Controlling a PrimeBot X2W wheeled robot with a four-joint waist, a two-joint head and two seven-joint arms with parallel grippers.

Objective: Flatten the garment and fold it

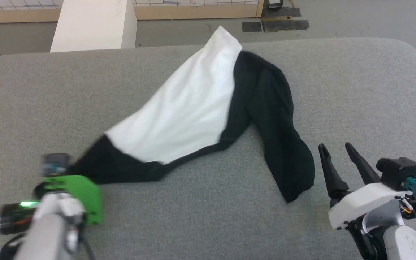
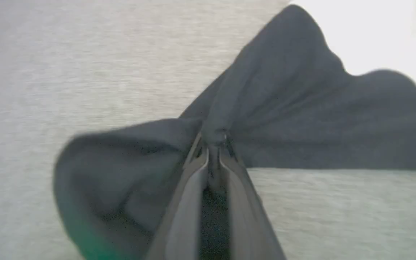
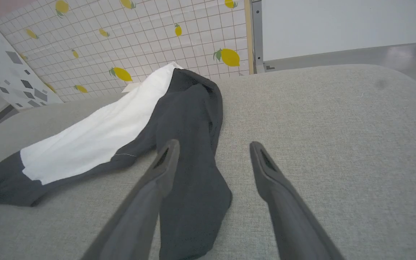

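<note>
Pinching a black sleeve (image 2: pixel 302 119) of the T-shirt (image 1: pixel 186 108), the left gripper (image 2: pixel 213 139) is closed — the right gripper (image 1: pixel 336 146) gapes empty, the other sleeve's cuff (image 1: pixel 294 184) just to its left.

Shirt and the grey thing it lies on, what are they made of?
The shirt looks like thin, soft knit cloth, probably cotton: it is matte, and it droops and wrinkles. The grey surface looks like woven upholstery fabric, perhaps over padding: it has a flecked weave, no shine and rounded edges.
</note>
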